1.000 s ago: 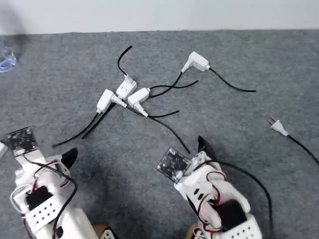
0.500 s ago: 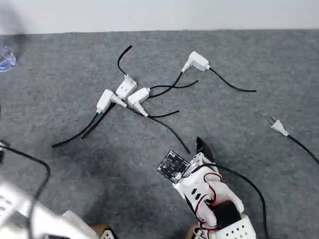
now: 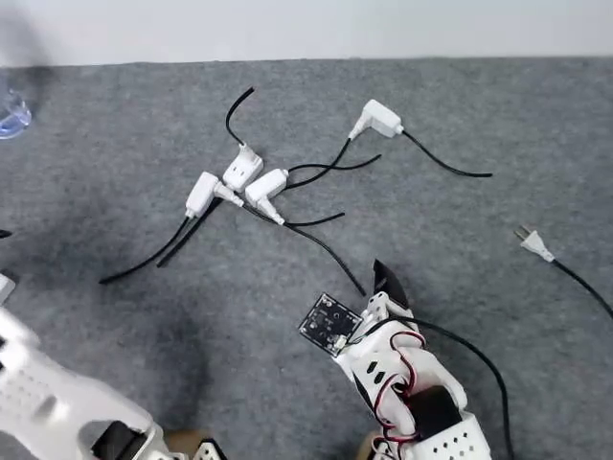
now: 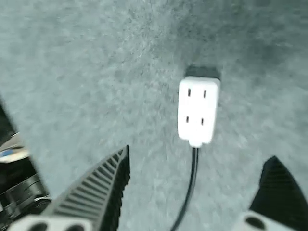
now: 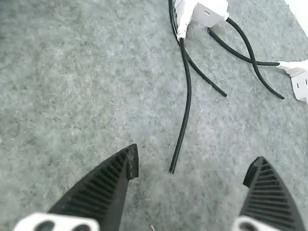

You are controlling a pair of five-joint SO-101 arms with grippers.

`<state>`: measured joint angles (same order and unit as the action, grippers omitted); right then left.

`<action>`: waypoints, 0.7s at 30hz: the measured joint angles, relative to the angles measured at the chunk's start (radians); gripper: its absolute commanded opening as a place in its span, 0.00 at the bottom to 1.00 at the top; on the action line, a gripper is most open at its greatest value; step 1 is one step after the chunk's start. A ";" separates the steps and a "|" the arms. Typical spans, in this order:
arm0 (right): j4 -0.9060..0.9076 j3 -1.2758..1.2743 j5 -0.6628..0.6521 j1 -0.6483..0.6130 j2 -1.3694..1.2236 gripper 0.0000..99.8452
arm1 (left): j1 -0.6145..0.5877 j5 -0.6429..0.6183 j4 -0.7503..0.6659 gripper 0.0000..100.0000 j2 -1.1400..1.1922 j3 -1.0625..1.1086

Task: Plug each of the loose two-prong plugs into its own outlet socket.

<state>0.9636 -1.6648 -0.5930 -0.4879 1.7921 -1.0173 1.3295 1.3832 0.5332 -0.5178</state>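
Left gripper [image 4: 199, 155] is spread wide and empty, hanging over the outlet block [image 4: 198, 111]. The block lies flat on the grey mat [image 3: 479, 115], slots facing up, just beyond the fingertips and centred on the gap. Its black cord [image 4: 191, 183] runs back between the fingers. The step in hand reads as the grab on that block. To do it well, the arm should come straight down and close across the block's long sides. It should keep off the slotted face and the cord so both slot pairs are free for prongs, and grip low so the block doesn't skid on the pile. Right gripper [image 5: 193, 161] is also spread and empty, near the middle of the mat above a bare cord end [image 5: 172, 168] that lies between its fingers without touching either; probably not its target. The loose plug [image 3: 533, 243] sits at the right of the mat, well apart from the right gripper, prongs pointing far-left, cord trailing off right. The right arm likely has to swing right and pinch the plug body behind the prongs, leaving them clear. A cluster of white connectors [image 3: 242, 170] lies far-left of the right gripper; cannot tell which of them are mated.
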 measured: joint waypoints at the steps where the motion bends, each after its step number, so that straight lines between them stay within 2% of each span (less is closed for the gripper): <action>1: 0.000 0.000 0.000 0.000 0.000 0.34 | 0.000 0.000 0.000 0.39 0.064 -0.054; 6: 0.000 0.000 -0.002 0.000 0.000 0.34 | 0.000 0.000 0.003 0.39 0.336 -0.269; 11: 0.000 0.000 -0.002 0.000 0.000 0.34 | 0.000 0.000 0.097 0.38 0.511 -0.443; 14: 0.000 0.000 -0.002 0.000 0.000 0.34 | 0.000 0.000 0.170 0.27 0.578 -0.535; 18: 0.000 -0.002 -0.002 0.000 0.000 0.34 | 0.005 0.040 0.290 0.03 0.640 -0.649; 19: 0.000 -0.002 -0.002 0.000 0.000 0.34 | 0.006 0.074 0.327 0.00 0.649 -0.674; 21: -0.002 -0.002 -0.002 0.000 0.000 0.34 | 0.006 0.140 0.351 0.02 0.660 -0.717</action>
<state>0.9620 -1.6663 -0.5946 -0.4879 1.7921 -1.0111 1.4691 1.7346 1.1930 -1.2344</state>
